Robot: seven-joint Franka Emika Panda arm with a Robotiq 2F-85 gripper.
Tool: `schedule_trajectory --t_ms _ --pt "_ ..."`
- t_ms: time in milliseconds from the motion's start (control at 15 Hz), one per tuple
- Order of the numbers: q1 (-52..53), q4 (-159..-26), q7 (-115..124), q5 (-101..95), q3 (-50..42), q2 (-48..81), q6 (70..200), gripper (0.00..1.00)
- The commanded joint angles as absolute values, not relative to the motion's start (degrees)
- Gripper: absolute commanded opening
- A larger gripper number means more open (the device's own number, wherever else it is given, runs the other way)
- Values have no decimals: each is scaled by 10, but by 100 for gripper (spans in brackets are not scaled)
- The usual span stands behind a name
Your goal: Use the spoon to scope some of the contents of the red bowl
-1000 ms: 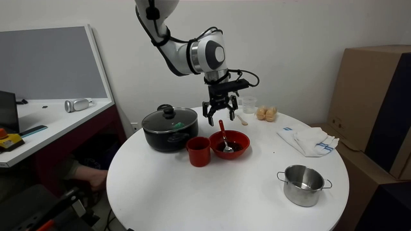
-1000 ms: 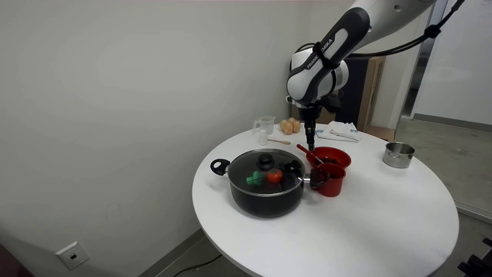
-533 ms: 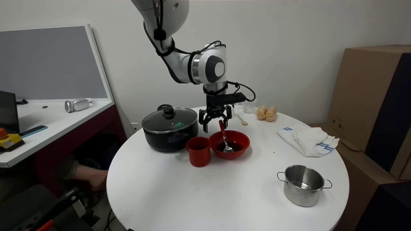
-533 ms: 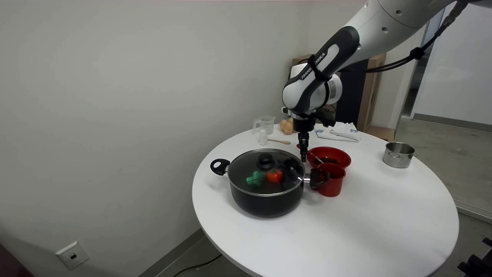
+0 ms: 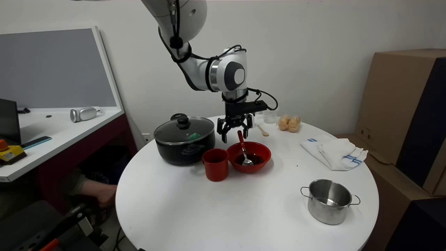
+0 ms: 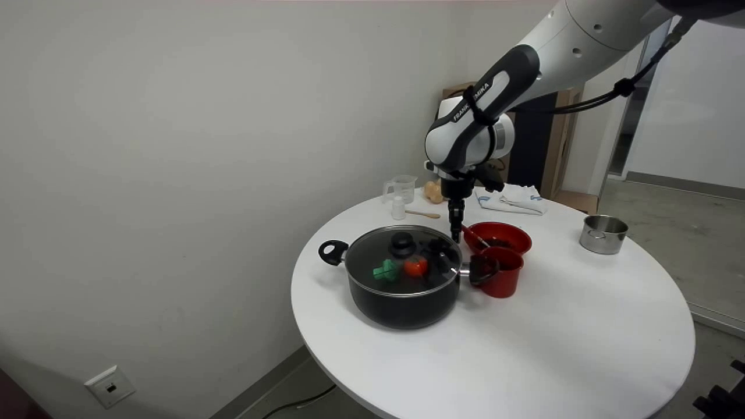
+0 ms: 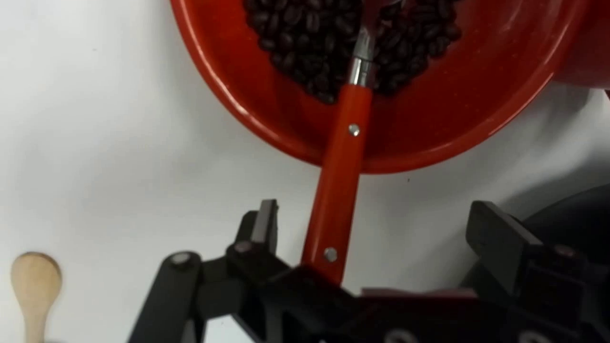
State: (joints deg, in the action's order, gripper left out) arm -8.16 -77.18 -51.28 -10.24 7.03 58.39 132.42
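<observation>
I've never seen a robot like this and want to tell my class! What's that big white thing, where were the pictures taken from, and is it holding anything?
That's a robot arm, and its gripper works like big tweezers. Two pictures were taken from outside the robot; the close-up was taken from its wrist, looking down. On the white table are a red bowl of dark beans, a red cup, a black pot, a small steel pot, a folded cloth and a wooden spoon, among other things. The gripper is open and holds nothing yet: the red-handled spoon leans in the red bowl, sticking out.
</observation>
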Motion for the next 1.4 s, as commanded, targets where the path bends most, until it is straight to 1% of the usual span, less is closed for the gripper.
schedule_trajectory --t_ms 0,67,133,200,400,667,933,1000,1067,1333 --pt "-88 -770 -522 -83 73 574 1327 100" --pt "-89 -771 -520 -81 72 571 1328 100" --pt "-91 -772 -520 -79 72 569 1327 95" --pt "-91 -774 -519 -78 71 567 1329 76" --pt "-92 -776 -520 -76 71 562 1332 61" --pt "-91 -778 -518 -78 69 557 1335 30" --pt "-90 -781 -519 -79 69 553 1338 1" --pt "-90 -782 -520 -79 70 552 1337 0" --pt "-87 -790 -518 -79 71 553 1344 5" --pt "-82 -797 -522 -78 78 552 1345 5"
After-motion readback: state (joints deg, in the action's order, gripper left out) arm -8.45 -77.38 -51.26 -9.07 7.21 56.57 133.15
